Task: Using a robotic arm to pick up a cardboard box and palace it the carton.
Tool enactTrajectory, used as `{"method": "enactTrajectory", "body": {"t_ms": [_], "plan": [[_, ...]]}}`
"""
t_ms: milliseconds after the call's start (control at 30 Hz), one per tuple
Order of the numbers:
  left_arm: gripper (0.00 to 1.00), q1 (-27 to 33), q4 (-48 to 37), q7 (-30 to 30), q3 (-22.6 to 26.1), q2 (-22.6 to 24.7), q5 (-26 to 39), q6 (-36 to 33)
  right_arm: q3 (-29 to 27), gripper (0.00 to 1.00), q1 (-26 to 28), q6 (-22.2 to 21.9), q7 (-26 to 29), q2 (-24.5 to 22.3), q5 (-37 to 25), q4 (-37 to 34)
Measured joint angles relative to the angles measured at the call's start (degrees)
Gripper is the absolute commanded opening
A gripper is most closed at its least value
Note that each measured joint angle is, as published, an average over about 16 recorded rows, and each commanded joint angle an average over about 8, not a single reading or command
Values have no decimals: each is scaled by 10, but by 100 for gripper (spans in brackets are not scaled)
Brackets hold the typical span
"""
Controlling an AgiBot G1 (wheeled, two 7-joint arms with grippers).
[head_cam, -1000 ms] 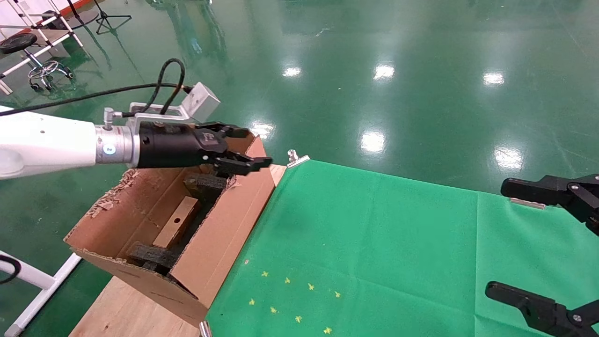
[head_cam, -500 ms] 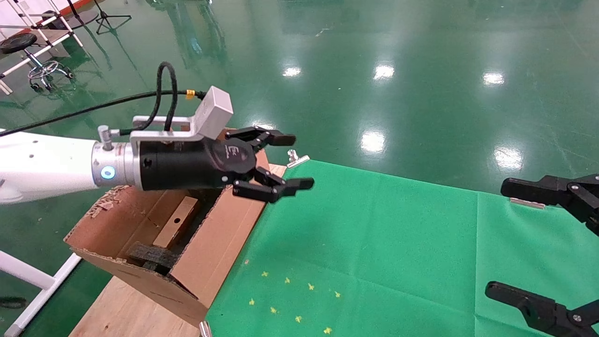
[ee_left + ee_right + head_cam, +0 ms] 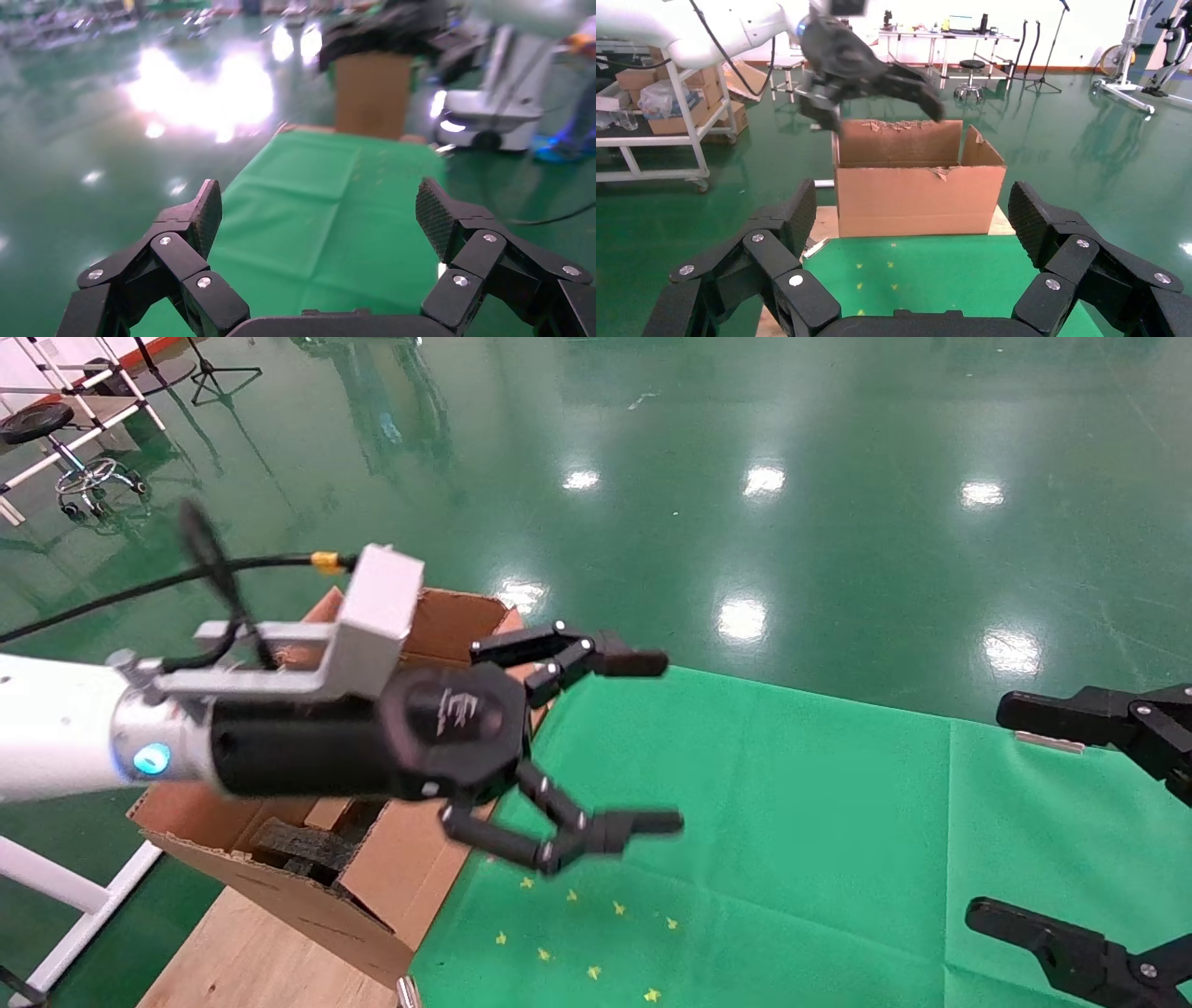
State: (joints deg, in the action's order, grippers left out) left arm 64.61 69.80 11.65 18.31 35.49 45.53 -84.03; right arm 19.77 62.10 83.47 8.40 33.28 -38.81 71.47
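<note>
My left robotic arm's gripper [image 3: 670, 742] is open and empty. It hangs above the left end of the green cloth [image 3: 792, 822], just right of the carton [image 3: 410, 868]. The carton stands at the table's left end with its flaps up and black foam [image 3: 303, 845] inside. The arm hides the small cardboard box. In the right wrist view the left gripper [image 3: 884, 105] hovers above the carton [image 3: 919, 186], whose inside does not show. The left wrist view shows the wide-spread fingers [image 3: 209, 210] over the cloth [image 3: 323, 203]. My right gripper [image 3: 1006, 812] is parked open at the right edge.
Yellow star marks [image 3: 577, 933] dot the cloth near its front. Bare wooden tabletop [image 3: 251, 961] shows in front of the carton. Shiny green floor lies beyond the table. A white frame [image 3: 65, 887] stands at the left. Another brown box [image 3: 372, 95] stands beyond the cloth's far end.
My left gripper has come up from the carton, swung right and nearer over the cloth, and kept its fingers spread wide. The small box, earlier visible in the carton, is now hidden. Right arm still.
</note>
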Motion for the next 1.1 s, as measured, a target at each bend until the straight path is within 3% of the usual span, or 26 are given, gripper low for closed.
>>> {"method": "enactTrajectory", "body": {"t_ms": [367, 1100], "plan": [[100, -40, 50, -11, -30, -6, -49, -22, 0, 100, 0, 0, 0, 0, 0, 0], [100, -33, 40, -9, -24, -5, -39, -18, 0, 100, 0, 0, 0, 0, 0, 0]]}}
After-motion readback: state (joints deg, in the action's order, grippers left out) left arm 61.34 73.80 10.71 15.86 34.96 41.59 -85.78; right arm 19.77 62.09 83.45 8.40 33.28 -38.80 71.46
